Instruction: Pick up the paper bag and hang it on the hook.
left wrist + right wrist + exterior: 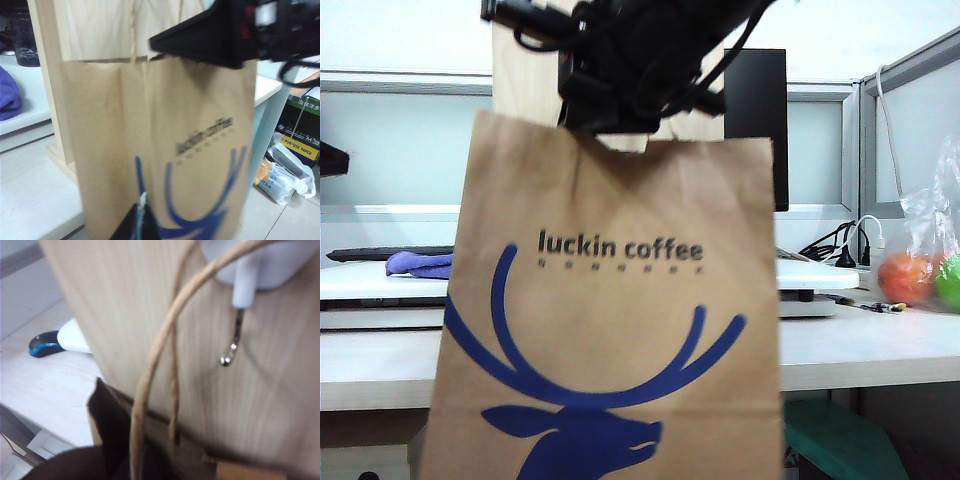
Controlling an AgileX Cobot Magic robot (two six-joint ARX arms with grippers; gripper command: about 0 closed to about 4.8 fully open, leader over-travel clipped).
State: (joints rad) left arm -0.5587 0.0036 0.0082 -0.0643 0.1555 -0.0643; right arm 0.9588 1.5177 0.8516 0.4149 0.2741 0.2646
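Below the right gripper (620, 95) in the exterior view hangs the paper bag (610, 320), jaws pinched on its top edge against the wooden board (525, 85); it appears light and creasable, so I judge the handle region the proper hold. From the left wrist view, the left gripper (137, 225) shows only a dark tip, shut and empty, idling just before the bag's lower face. Ahead of the right gripper, the right wrist view shows the stiff cord handle (155, 355) looped near the hook (231, 342), not yet over it.
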